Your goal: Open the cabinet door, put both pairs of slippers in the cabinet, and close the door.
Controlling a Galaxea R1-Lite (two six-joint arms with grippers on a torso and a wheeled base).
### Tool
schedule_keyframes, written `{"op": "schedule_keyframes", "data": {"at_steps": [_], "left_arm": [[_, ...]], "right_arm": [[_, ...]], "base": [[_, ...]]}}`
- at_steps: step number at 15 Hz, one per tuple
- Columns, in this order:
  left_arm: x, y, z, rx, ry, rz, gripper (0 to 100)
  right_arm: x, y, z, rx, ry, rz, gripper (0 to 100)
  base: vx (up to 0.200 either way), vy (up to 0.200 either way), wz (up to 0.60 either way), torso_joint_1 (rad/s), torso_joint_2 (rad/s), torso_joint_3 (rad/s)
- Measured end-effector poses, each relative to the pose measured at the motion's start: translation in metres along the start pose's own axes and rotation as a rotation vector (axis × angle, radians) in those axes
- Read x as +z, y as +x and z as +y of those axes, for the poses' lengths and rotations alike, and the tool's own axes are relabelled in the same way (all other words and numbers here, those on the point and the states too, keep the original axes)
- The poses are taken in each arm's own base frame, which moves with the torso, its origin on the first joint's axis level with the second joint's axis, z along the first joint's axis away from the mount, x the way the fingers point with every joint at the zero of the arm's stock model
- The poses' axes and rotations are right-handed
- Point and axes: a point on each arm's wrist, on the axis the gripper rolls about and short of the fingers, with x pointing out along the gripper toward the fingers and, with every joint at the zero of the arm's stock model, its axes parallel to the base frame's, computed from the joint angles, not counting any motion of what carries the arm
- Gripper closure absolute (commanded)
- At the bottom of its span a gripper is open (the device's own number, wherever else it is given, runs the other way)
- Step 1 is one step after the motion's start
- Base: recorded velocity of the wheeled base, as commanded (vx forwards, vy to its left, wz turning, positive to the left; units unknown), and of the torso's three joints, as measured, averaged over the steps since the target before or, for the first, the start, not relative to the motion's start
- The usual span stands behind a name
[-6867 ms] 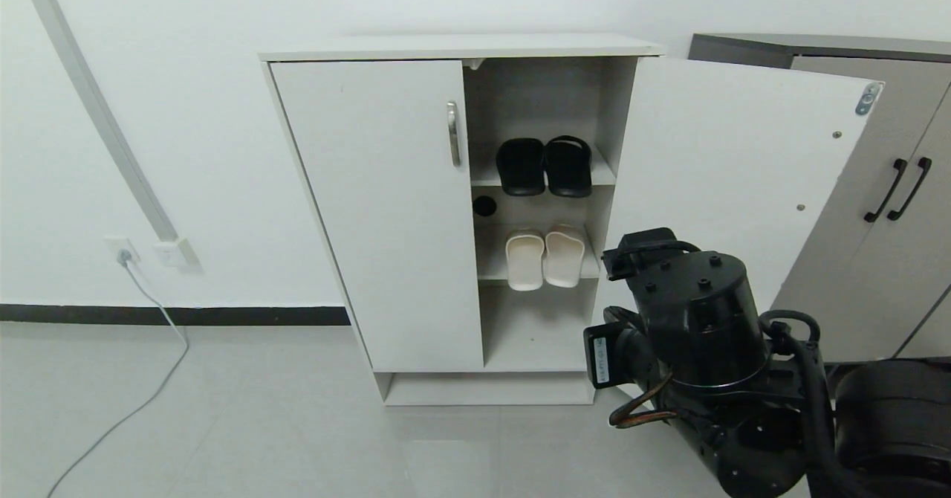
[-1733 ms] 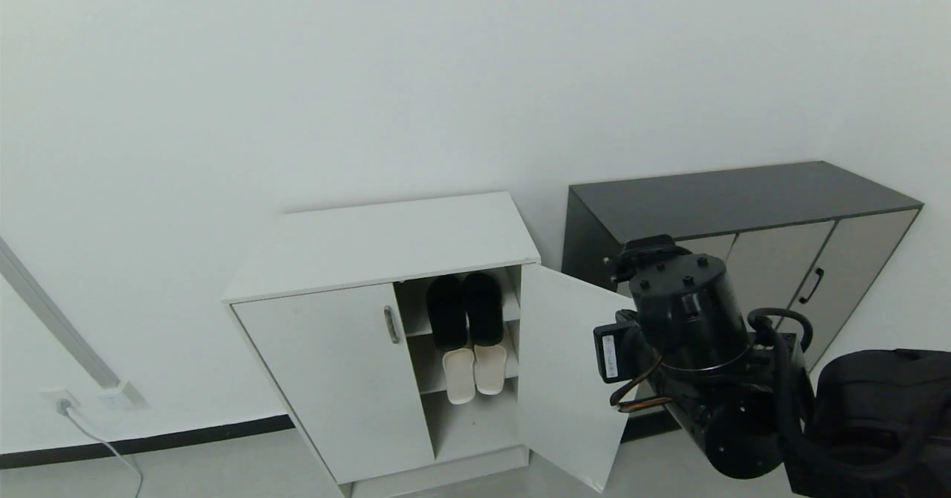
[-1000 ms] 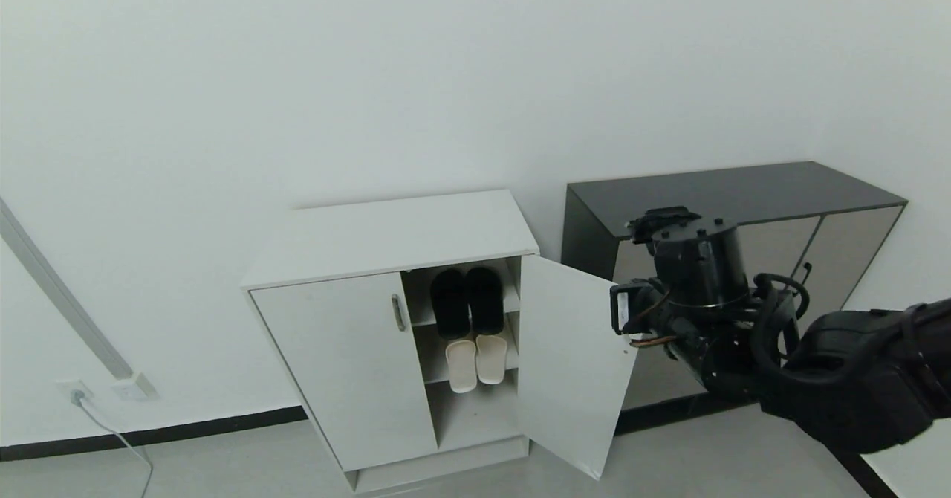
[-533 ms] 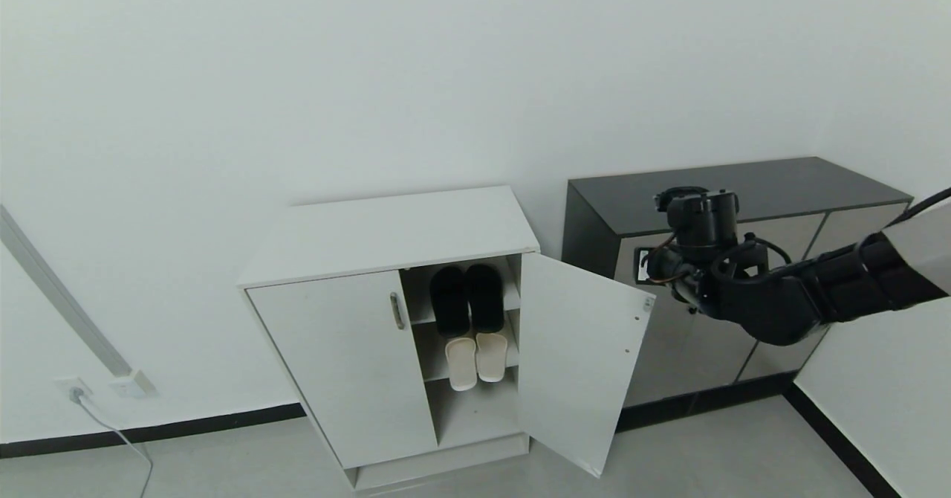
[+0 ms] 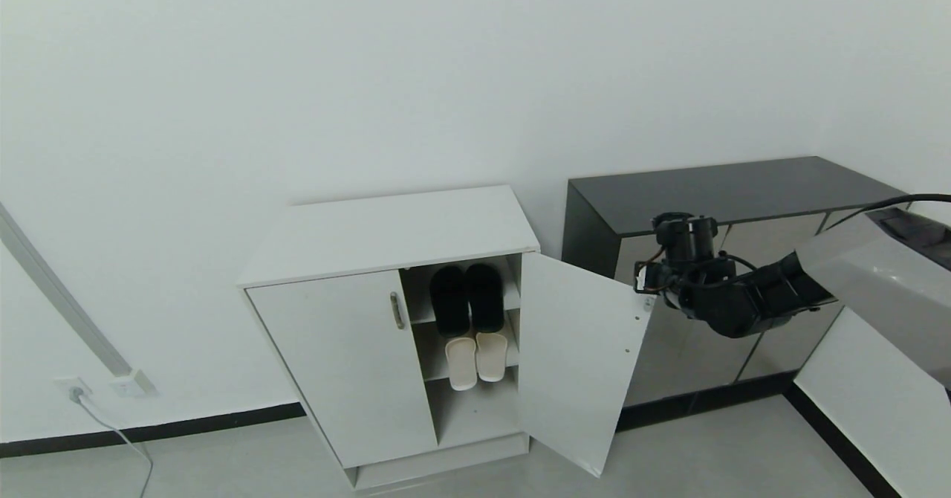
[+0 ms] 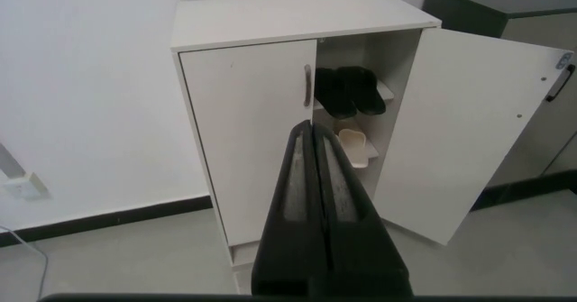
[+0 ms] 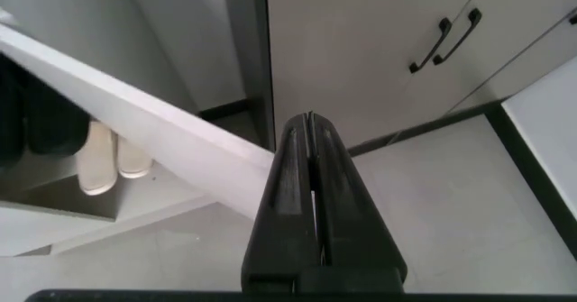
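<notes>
The white cabinet (image 5: 386, 234) stands against the wall with its left door closed and its right door (image 5: 576, 357) swung open. Black slippers (image 5: 468, 297) lie on the upper shelf and white slippers (image 5: 475, 357) on the shelf below. My right arm's wrist (image 5: 687, 256) hangs just beyond the open door's top outer corner. The right gripper (image 7: 311, 120) is shut with nothing in it, right over the door's upper edge (image 7: 135, 113). My left gripper (image 6: 313, 126) is shut and empty, held well back and facing the closed door's handle (image 6: 306, 86).
A dark grey cabinet (image 5: 743, 186) with black handles (image 7: 451, 36) stands directly right of the white one, behind the open door. A wall socket with a cable (image 5: 74, 392) sits low at the left. Bare grey floor (image 5: 706, 453) stretches in front.
The head camera rose and pulled back from the cabinet. Over the last second my right arm stretched out toward the open door's top outer corner. Door and slippers have not moved.
</notes>
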Motion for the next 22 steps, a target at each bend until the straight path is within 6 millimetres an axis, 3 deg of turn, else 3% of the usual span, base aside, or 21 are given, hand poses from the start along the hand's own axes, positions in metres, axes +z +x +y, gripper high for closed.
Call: {"op": "schedule_keyframes", "data": {"at_steps": [6,14,18,22], "left_arm": [[0.0,0.0,0.0,0.001,-0.001,0.0,100],[0.0,0.0,0.0,0.001,-0.001,0.0,100],[0.0,0.0,0.0,0.0,-0.003,0.0,100],[0.0,0.0,0.0,0.001,-0.003,0.0,100]], "right_arm": [[-0.02,0.029,-0.003,-0.023,0.006,0.005,100],[-0.036,0.032,0.004,-0.013,-0.013,0.037,100],[-0.049,0.006,0.028,0.047,-0.048,0.066,100],[-0.066,-0.046,0.069,0.181,-0.092,0.046,100]], "base": [[0.0,0.0,0.0,0.0,0.0,0.0],[0.0,0.0,0.0,0.0,0.0,0.0],[0.0,0.0,0.0,0.0,0.0,0.0],[0.0,0.0,0.0,0.0,0.0,0.0]]}}
